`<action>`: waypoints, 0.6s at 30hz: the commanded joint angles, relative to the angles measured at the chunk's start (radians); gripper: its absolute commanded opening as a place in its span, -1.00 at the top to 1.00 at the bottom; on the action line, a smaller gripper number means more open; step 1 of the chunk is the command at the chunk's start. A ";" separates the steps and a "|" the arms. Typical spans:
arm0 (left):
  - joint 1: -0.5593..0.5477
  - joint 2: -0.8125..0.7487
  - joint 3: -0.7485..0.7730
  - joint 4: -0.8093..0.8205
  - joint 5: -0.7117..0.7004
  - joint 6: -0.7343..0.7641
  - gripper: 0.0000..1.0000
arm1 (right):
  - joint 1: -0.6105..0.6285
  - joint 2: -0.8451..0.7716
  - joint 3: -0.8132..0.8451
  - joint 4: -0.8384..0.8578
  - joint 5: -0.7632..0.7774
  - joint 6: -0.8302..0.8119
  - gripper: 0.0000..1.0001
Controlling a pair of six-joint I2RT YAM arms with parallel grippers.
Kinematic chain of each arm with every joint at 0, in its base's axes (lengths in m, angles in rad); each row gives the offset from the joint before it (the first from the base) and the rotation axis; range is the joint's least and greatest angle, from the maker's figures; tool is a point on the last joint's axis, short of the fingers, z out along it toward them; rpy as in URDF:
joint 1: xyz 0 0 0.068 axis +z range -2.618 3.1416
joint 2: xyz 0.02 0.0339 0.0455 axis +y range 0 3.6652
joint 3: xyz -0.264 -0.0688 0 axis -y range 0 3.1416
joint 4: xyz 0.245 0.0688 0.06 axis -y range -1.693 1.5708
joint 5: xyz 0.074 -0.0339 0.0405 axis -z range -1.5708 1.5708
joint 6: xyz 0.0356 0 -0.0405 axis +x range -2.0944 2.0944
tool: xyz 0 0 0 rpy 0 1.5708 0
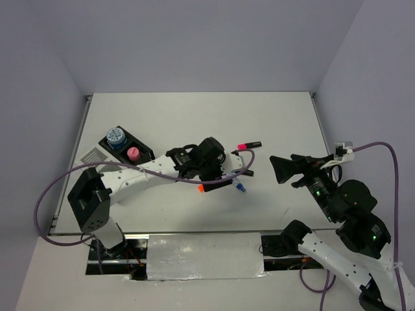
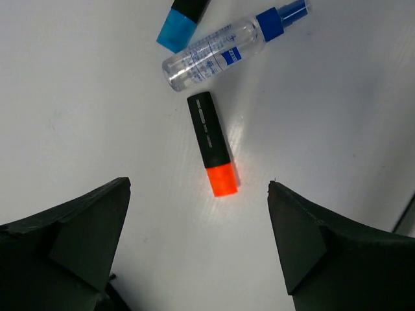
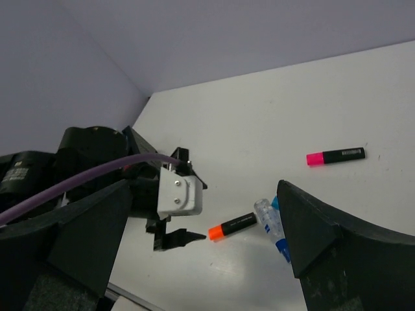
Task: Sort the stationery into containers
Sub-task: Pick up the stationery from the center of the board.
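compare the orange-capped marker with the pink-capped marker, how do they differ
Cap: the orange-capped marker has an orange cap, the pink-capped marker a pink one.
Place: the orange-capped marker lies just ahead of the open left pincer; the pink-capped marker lies farther out on the table.
Neighbour: the orange-capped marker lies near a clear spray bottle; the pink-capped marker lies apart from it.
Both have black bodies and lie flat.

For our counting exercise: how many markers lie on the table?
3: orange-capped marker under the left gripper, blue-capped marker just beyond it, pink-capped marker farther back. Others may be hidden.
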 commanded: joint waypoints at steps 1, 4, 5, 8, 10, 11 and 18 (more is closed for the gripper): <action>0.013 0.054 0.080 0.074 0.087 0.269 -0.99 | -0.006 0.002 0.026 -0.084 -0.062 -0.030 -1.00; 0.028 0.182 0.193 0.010 0.156 0.329 -0.83 | -0.008 0.006 0.032 -0.101 -0.088 -0.036 -1.00; 0.034 0.243 0.219 -0.017 0.169 0.332 -0.80 | -0.006 0.003 0.036 -0.105 -0.085 -0.042 -0.99; 0.046 0.320 0.299 -0.039 0.232 0.336 -0.69 | -0.006 -0.018 0.049 -0.127 -0.061 -0.057 -1.00; 0.047 0.329 0.310 -0.024 0.250 0.338 -0.68 | -0.006 -0.033 0.047 -0.130 -0.050 -0.064 -0.99; 0.048 0.325 0.308 -0.012 0.265 0.342 -0.67 | -0.006 -0.038 0.046 -0.136 -0.042 -0.059 -1.00; 0.048 0.375 0.362 -0.074 0.324 0.422 -0.49 | -0.006 -0.072 0.023 -0.141 -0.040 -0.036 -1.00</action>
